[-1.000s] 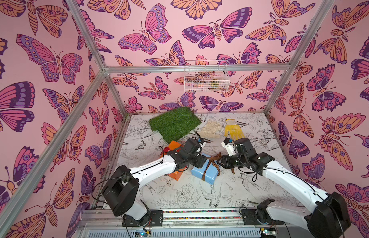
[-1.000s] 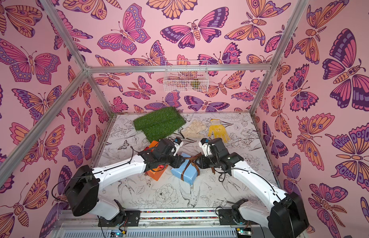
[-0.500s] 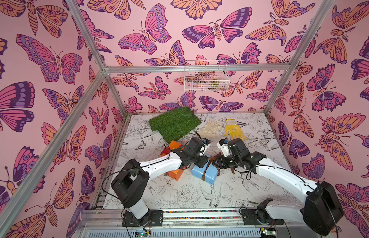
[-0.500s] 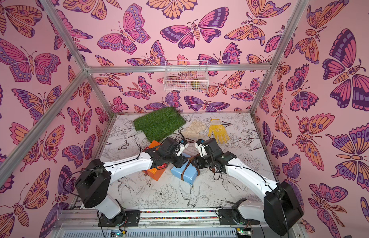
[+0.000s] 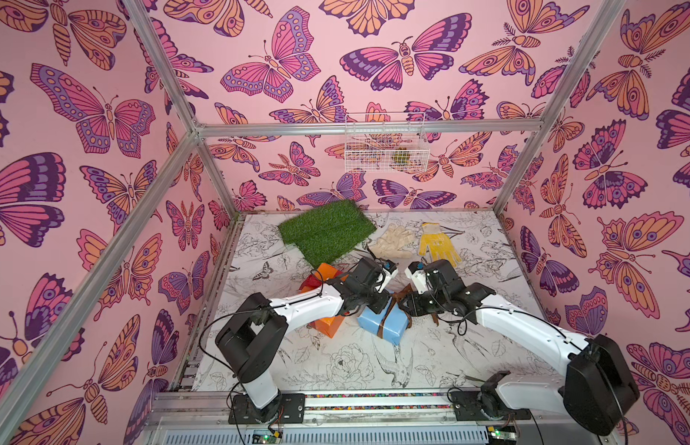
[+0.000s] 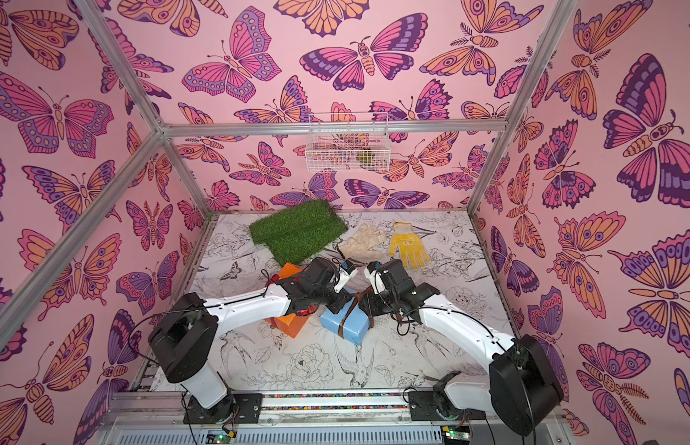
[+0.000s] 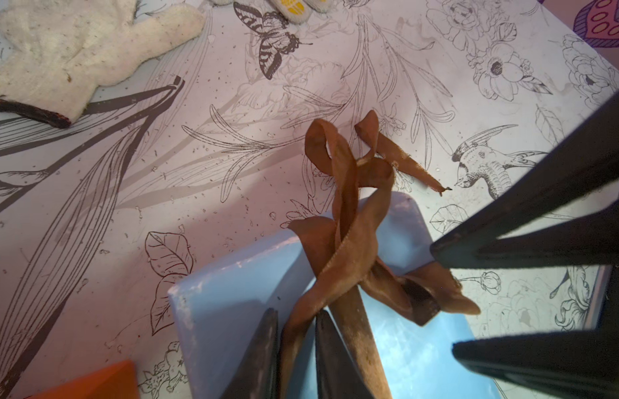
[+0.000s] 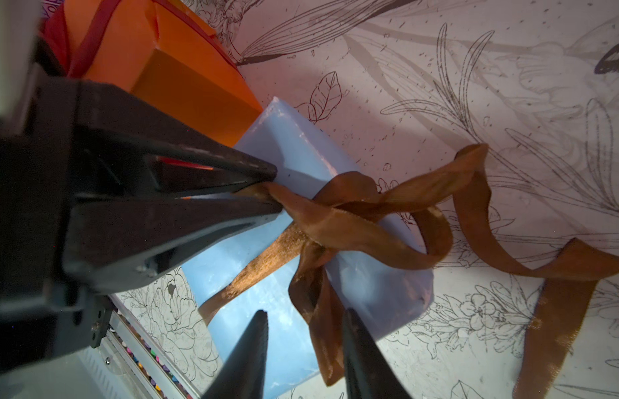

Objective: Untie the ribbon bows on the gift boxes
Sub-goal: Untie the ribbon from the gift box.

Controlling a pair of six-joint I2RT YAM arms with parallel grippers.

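Grass mat (image 5: pixel 328 231) laid at 11 o'clock on desk (image 5: pixel 355 366); cream glove (image 5: pixel 393 240) at 12, yellow glove (image 5: pixel 437 244) at 1; wire basket (image 5: pixel 386 142) hung on back wall.

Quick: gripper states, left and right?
Left gripper: shut on the brown ribbon.
Right gripper: open, jaws either side of that ribbon, not pinching it.

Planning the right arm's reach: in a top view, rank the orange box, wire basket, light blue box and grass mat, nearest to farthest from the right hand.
From the right hand:
1. light blue box, right beside it.
2. orange box, farther to the robot's left.
3. grass mat, at the back.
4. wire basket, hanging high behind.
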